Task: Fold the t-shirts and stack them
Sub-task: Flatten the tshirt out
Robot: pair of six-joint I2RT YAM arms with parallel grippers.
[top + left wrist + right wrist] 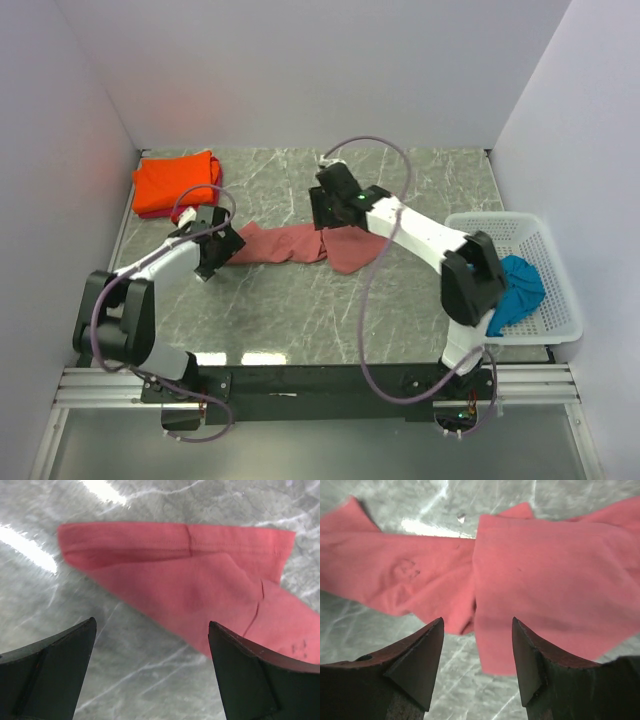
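Orange cloth, folded into a flat, roughly square pad with soft rounded edges, is the orange t-shirt [177,180]; it lies in the far left corner of the table [420,180], a smooth grey marble-pattern surface with pale veins and a glossy sheen. A thin strip of the pink-red t-shirt [152,212] shows along the near edge under the orange pad. To the right of this stack, the left gripper [151,623] hangs over bare table at the left end of the brick-red t-shirt [290,245]; its two dark, wedge-shaped fingers stand at full spread and grip nothing. The brick-red t-shirt lies mid-table as a long, uneven band of matte knit cloth. Its left end shows a stitched hem and a straight folded edge; its right part is a broader flap overlapping the band. The right gripper [477,621] sits above that overlap, its jaws parted to a moderate gap, with cloth visible below the gap and nothing clamped. At the far right stands the white plastic lattice basket [560,300], rectangular with perforated walls. The teal-blue t-shirt [520,290] lies crumpled inside it, partly spilling over the near left rim.
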